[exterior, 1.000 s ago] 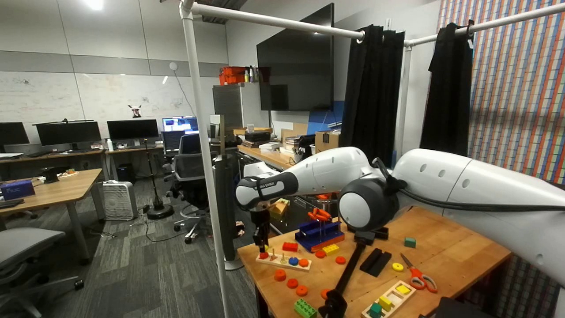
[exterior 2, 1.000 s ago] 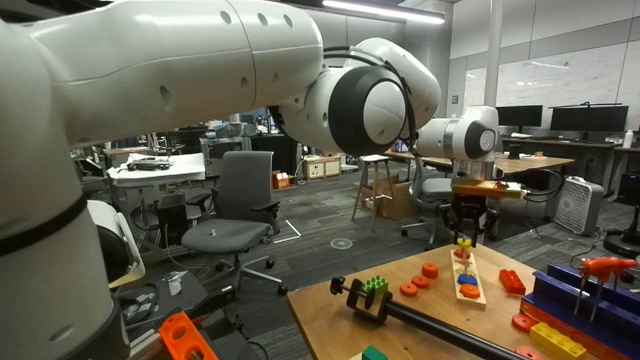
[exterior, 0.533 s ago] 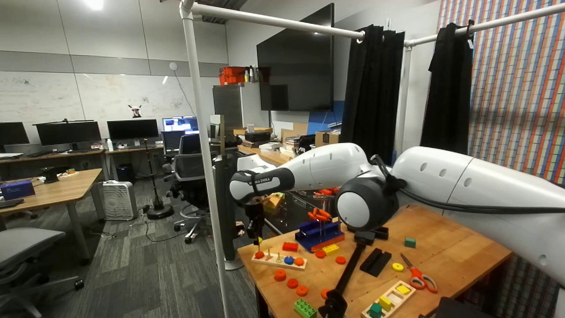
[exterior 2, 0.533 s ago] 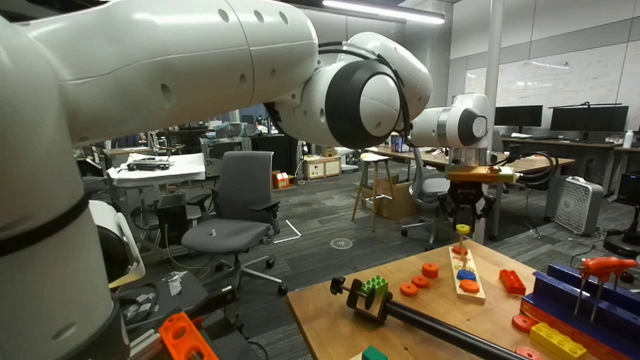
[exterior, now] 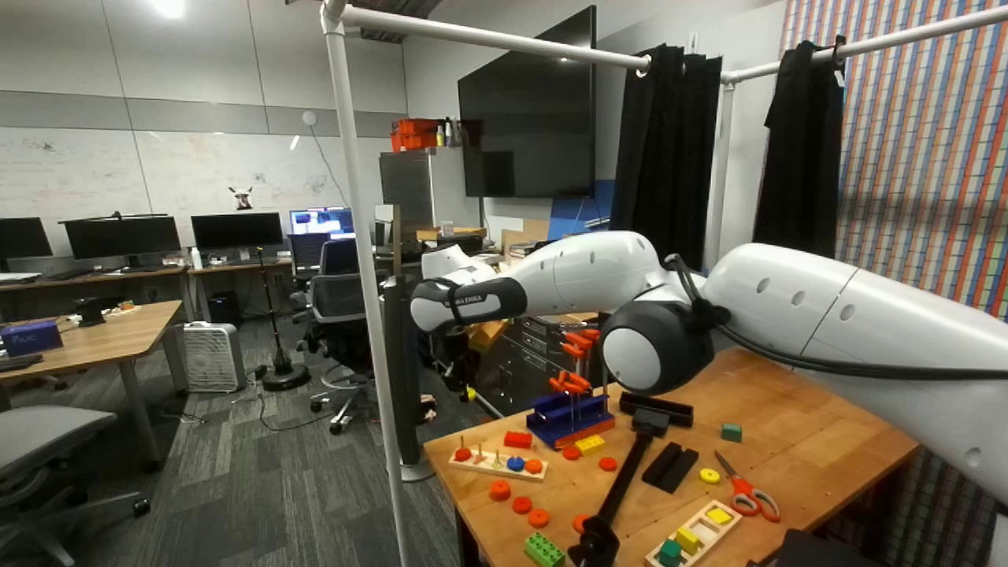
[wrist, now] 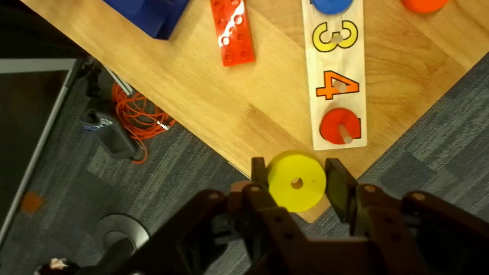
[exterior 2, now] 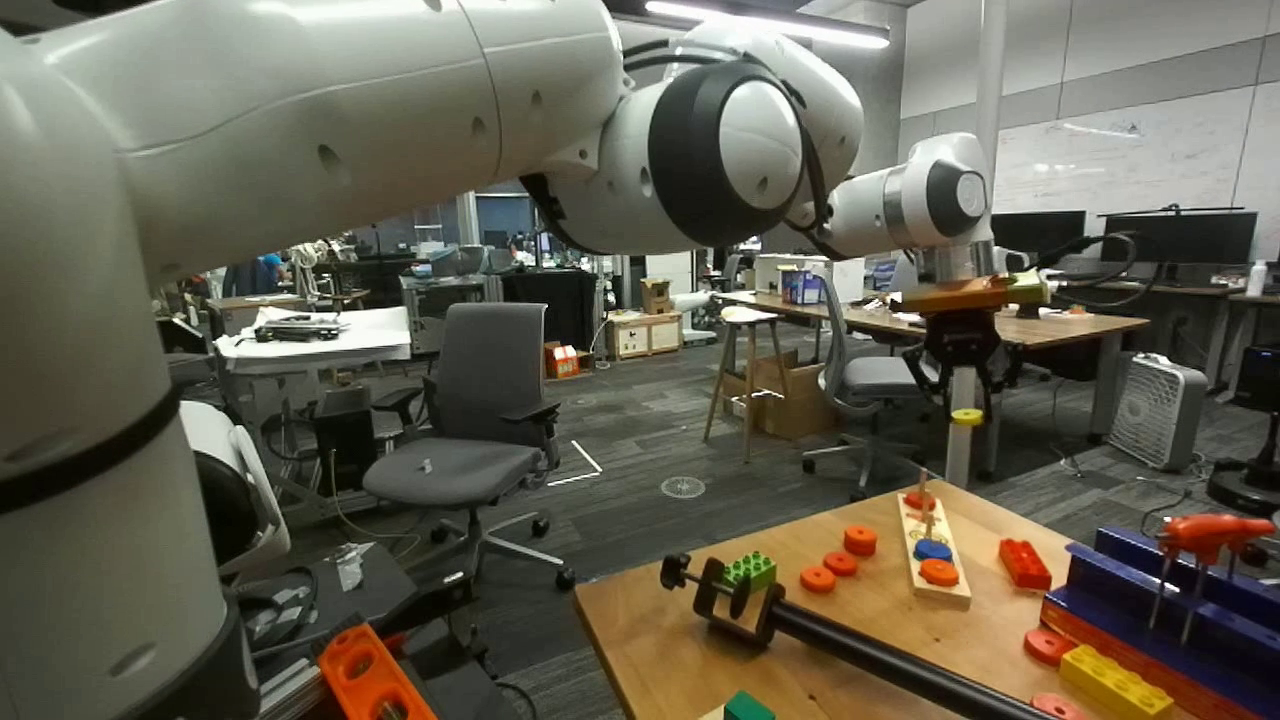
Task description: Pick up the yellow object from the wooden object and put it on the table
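Observation:
My gripper (wrist: 296, 177) is shut on a yellow ring (wrist: 298, 168), one finger on each side. It holds the ring in the air, higher than the board, near the table's corner. In both exterior views the yellow ring (exterior 2: 966, 416) (exterior: 471, 394) hangs below the black fingers. The wooden object (wrist: 357, 57) is a light-wood board with numbers and upright pegs. It carries a red ring (wrist: 334, 124) at its end peg, plus a blue ring (exterior 2: 933, 550) and an orange ring (exterior 2: 939, 573). The board lies on the brown table (exterior 2: 700, 640).
A red brick (wrist: 233, 34) and a blue rack (exterior: 568, 424) with orange-handled tools stand beside the board. Loose orange rings (exterior: 521, 505), a black clamp bar (exterior 2: 900, 665), scissors (exterior: 744, 496) and a board of blocks (exterior: 701, 535) lie on the table. Table edges meet beneath the gripper.
My gripper has risen from the board's end peg with the yellow ring, leaving the peg bare above the red ring. The board shifted slightly, then stayed still.

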Action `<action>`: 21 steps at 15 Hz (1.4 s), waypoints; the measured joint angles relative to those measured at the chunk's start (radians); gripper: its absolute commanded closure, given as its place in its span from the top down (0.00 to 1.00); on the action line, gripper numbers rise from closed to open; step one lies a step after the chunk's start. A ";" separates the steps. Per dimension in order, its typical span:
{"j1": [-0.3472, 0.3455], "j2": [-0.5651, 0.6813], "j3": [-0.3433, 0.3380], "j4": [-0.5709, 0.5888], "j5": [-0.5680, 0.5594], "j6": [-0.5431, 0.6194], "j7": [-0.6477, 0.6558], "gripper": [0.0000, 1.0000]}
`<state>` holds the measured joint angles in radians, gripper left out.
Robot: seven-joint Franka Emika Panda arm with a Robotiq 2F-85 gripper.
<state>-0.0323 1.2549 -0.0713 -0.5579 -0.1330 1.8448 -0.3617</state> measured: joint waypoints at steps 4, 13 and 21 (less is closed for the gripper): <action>-0.006 -0.061 -0.074 -0.009 -0.004 -0.071 0.128 0.23; -0.032 -0.223 -0.117 -0.197 0.026 -0.176 0.294 0.23; -0.100 -0.414 -0.107 -0.551 0.186 0.000 0.325 0.23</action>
<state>-0.1321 0.8408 -0.1785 -1.1086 0.0532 1.8445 -0.0363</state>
